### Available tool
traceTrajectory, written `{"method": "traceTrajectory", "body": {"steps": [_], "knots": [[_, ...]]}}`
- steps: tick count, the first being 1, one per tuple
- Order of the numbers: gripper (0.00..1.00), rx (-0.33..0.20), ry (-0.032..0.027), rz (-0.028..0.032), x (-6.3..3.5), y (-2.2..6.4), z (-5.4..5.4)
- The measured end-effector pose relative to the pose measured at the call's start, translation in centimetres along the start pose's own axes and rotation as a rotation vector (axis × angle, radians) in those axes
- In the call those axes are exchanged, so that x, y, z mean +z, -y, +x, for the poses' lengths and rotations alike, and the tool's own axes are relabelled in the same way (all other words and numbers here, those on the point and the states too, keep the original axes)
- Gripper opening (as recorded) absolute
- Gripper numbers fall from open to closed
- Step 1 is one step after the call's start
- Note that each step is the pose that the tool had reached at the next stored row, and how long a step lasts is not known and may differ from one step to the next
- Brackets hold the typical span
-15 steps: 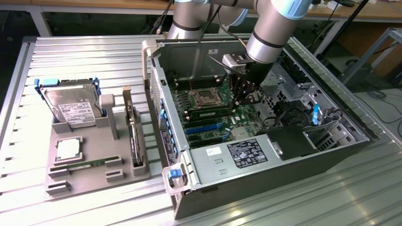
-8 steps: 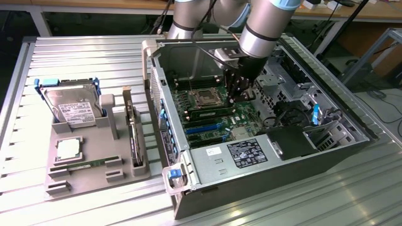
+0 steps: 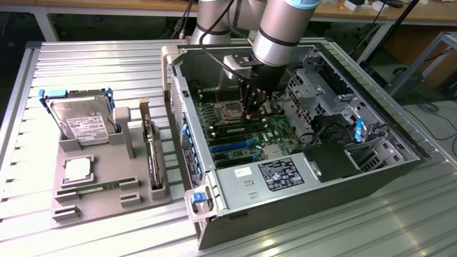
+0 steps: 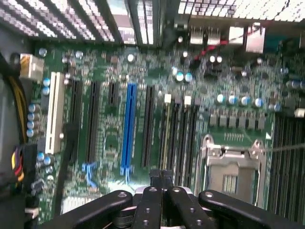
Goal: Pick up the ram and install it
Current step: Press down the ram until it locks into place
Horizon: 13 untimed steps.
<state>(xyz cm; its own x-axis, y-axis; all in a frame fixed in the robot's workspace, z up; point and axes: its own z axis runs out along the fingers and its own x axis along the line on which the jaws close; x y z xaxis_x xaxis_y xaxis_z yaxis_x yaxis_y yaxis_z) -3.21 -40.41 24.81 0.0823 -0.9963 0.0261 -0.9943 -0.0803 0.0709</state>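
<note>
1. The ram (image 3: pixel 234 129) stands on its long edge in a memory slot of the motherboard (image 4: pixel 109 124), just beside the empty processor socket (image 3: pixel 230 111). In the wrist view it is a thin greenish line seen edge-on (image 4: pixel 166 136) among the dark slots.
2. A second, matching stick (image 3: pixel 93 187) lies in the grey tray (image 3: pixel 114 166) on the ribbed metal surface (image 3: pixel 357 225), well apart from the computer case (image 3: pixel 236 225).
3. The pincer (image 3: pixel 255 119) is clenched, its tips pressed together (image 4: pixel 161 175), with nothing visible between them. It hangs right over one end of the ram's top edge. Whether it touches that edge cannot be told.
4. Handling, as a judgement: the stick looks light, thin and stiff, but fragile. Its chips and contact edge should not be squeezed.
5. The safest hold would be across the flat faces near the top edge or at the short ends. Any seating push belongs straight down on the top edge, since a sideways load could bend the board or the slot.
6. The arm comes down into the open case from above. Its wrist points almost straight down, and the long narrow fingers stand upright over the slots, between the socket and the drive cage.
</note>
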Motion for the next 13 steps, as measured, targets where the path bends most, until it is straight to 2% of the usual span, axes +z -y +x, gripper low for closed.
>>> {"method": "traceTrajectory", "body": {"steps": [3,6,8,9,12,13], "knots": [[0.1,0.001,-0.0197,-0.0016,0.11,-1.77,-0.5],[0.1,0.002,-0.0317,-0.0026,0.17,-2.7,-0.8],[0.1,0.003,-0.0479,-0.004,0.25,-3.88,-1.2],[0.1,0.004,-0.0526,-0.0044,0.27,-4.27,-1.3],[0.1,0.004,-0.0543,-0.0045,0.29,-4.45,-1.4],[0.1,0.004,-0.0541,-0.0044,0.58,-4.43,-1.4]]}}
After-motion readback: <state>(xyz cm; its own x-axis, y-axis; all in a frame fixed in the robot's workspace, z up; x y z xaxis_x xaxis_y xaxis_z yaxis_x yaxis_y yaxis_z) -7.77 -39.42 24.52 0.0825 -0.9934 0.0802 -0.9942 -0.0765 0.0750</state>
